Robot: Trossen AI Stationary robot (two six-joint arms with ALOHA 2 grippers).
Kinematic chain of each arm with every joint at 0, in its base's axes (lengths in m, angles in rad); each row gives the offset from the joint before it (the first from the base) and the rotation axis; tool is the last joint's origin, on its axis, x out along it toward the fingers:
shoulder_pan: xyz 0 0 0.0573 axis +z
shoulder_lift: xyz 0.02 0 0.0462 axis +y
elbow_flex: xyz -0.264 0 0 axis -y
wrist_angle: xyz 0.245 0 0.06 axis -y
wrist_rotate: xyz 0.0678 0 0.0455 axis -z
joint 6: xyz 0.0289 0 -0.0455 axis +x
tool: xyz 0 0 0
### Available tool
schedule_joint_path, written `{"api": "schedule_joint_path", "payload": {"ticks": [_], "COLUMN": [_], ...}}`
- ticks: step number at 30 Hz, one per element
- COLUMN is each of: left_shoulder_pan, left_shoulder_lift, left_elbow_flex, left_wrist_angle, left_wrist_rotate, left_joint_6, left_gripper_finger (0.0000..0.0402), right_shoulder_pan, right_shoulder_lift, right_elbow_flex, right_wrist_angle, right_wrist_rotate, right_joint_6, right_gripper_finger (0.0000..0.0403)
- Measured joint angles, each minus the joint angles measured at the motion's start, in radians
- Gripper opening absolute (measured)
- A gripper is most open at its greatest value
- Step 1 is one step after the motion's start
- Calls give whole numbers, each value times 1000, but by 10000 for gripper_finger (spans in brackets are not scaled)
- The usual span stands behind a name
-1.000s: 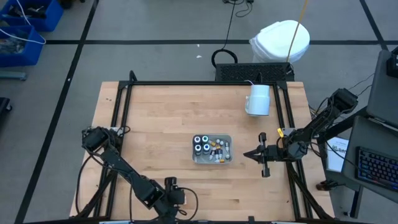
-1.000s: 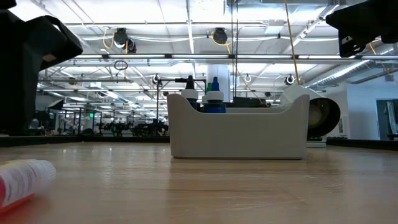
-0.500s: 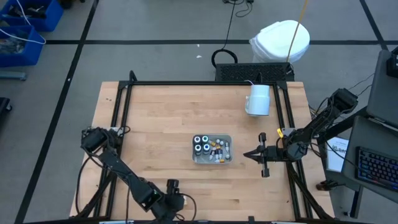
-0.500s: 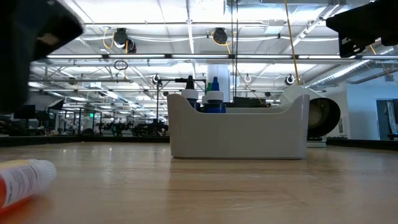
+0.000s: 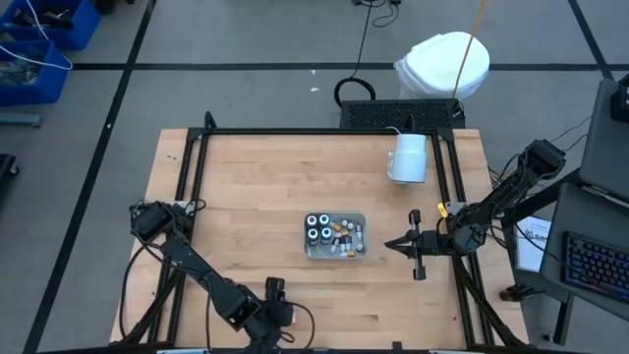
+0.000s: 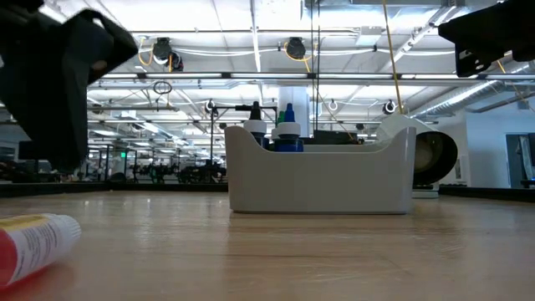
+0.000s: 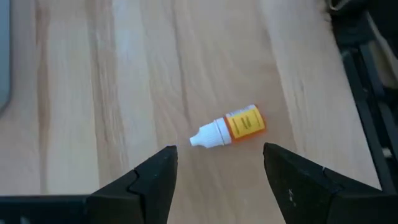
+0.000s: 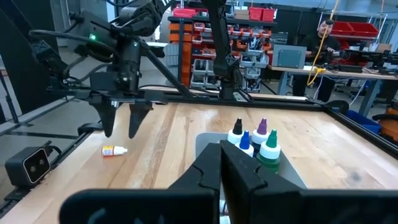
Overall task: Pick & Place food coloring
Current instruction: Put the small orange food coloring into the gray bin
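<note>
A small dropper bottle [image 7: 231, 127] with an orange-red body, yellow label and white cap lies on its side on the wood near the table's near edge, also in the low view [image 6: 33, 247] and the right wrist view [image 8: 115, 150]. My left gripper [image 7: 217, 158] hovers open above it, one finger on each side, touching nothing; in the high view [image 5: 273, 292] it hides the bottle. The grey-white tray [image 5: 359, 218] at mid-table holds the other dropper bottles [image 8: 255, 142] and four upright bottles with pointed coloured caps. My right gripper [image 5: 405, 244] waits shut, right of the tray.
A large white mug [image 5: 408, 157] lies on its side toward the far right of the table. A black frame rail [image 5: 314, 131] runs around the table's edges. Bare wood lies between the tray and the lone bottle.
My left gripper has shifted a little above the lying bottle, first drawing back up, then coming lower and nearer the bottle again; it has stayed open. My right arm has kept still.
</note>
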Motion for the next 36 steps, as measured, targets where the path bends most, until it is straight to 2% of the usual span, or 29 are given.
{"api": "schedule_joint_path", "payload": {"ticks": [16, 30, 36], "left_shoulder_pan": [5, 14, 45], "left_shoulder_lift": [-2, -2, 3], "left_elbow_flex": [0, 0, 2], "left_wrist_angle": [-10, -9, 4], "left_wrist_rotate": [-27, -3, 32], "left_joint_6": [239, 555, 553], "left_gripper_finger": [239, 239, 239], "right_shoulder_pan": [0, 0, 0], "right_shoulder_lift": [0, 0, 0], "right_elbow_flex": [0, 0, 0], "right_wrist_angle": [-1, -1, 0], "right_wrist_rotate": [0, 0, 0], "right_joint_6": [27, 4, 14], "right_gripper_finger": [0, 0, 0]}}
